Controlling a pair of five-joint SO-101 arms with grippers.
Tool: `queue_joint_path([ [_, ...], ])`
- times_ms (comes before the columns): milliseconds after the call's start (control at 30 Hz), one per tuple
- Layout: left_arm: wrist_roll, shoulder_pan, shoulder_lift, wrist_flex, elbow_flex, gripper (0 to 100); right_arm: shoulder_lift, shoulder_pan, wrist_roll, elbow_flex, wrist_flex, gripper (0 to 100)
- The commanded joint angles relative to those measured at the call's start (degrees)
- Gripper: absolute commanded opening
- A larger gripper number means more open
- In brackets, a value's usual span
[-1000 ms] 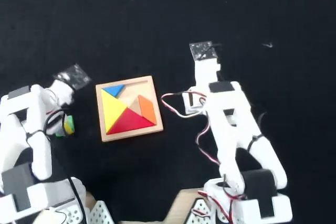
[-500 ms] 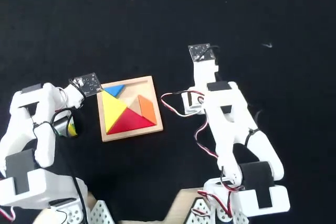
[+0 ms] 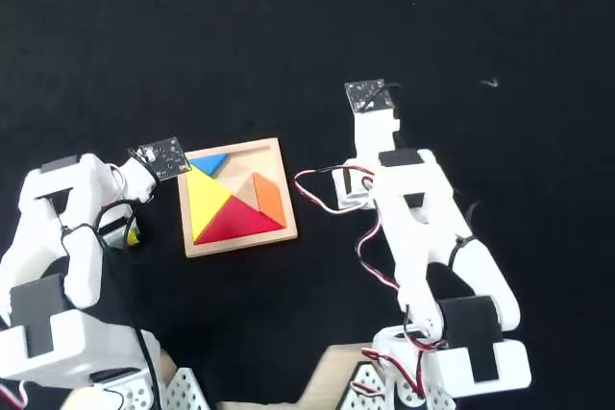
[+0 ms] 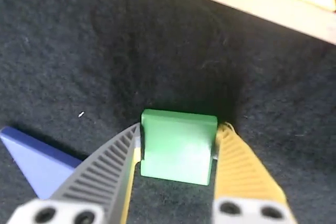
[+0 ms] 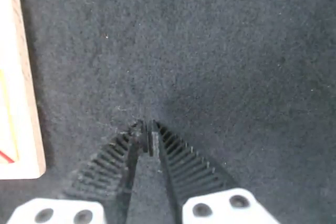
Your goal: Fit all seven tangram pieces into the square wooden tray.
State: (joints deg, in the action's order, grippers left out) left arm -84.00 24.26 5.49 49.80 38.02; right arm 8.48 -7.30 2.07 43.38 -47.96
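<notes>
Swung in beside the wooden tray point(image 3: 242, 242), left pincer point(image 4: 180, 130) clamps the green square point(image 4: 178, 150); right pincer point(image 5: 145, 128) rests pressed together.

The tabletop point(image 3: 480, 26) is plain black, with a felt-like nap; the tray point(image 3: 231, 147) is pale bare wood; in it show a blue triangle point(image 3: 209, 163), a yellow triangle point(image 3: 207, 201), a red triangle point(image 3: 240, 224) and an orange piece point(image 3: 272, 201); the green square point(image 4: 178, 146) is bright, the loose triangle point(image 4: 37, 161) violet-blue; the left jaws are ribbed, one grey, one yellow; the right jaws ribbed black; the arms point(image 3: 423, 228) white, their wires point(image 3: 327, 189) red and white.
</notes>
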Motion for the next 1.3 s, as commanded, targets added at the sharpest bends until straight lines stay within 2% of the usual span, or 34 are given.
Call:
queue_joint_path([
  [0, -2.46, 0.57, -4.22, 11.43, -7.34, 8, 0.13, 0.97, 0.62, -0.4, 0.97, 1.2],
  [133, -2.2, -1.19, -13.1, 26.9, -13.67, 8, 0.13, 0.97, 0.62, -0.4, 0.97, 1.2],
  [200, -1.58, -2.51, -17.05, 30.15, -14.64, 8, 0.13, 0.97, 0.62, -0.4, 0.97, 1.2],
  [267, 2.11, -4.26, -20.31, 30.77, -14.64, 8, 0.13, 0.97, 0.62, -0.4, 0.88, 1.2],
  [400, 16.44, -10.59, -24.79, 30.59, -15.08, 8, 0.4, 0.97, 0.62, -0.4, 0.79, 1.2],
  [600, 44.48, -27.65, -27.6, 30.42, -17.71, 8, 0.57, 0.97, 0.62, -0.48, 0.62, 1.2],
  [700, 55.21, -34.51, -25.58, 26.55, -19.47, 8, 0.57, 0.97, 0.62, -0.48, 0.53, 1.2],
  [767, 59.43, -36.18, -22.77, 22.59, -20.0, 8, 0.57, 0.97, 0.62, -0.4, 0.44, 1.2],
  [1033, 61.01, -34.59, -3.96, 13.98, -28.35, 8, 0.4, 0.88, 0.62, -0.31, 0.44, 1.2],
  [1267, 58.81, -31.43, 11.08, 13.63, -38.9, 8, 0.13, 0.88, 0.62, -0.4, 0.62, 1.2],
])
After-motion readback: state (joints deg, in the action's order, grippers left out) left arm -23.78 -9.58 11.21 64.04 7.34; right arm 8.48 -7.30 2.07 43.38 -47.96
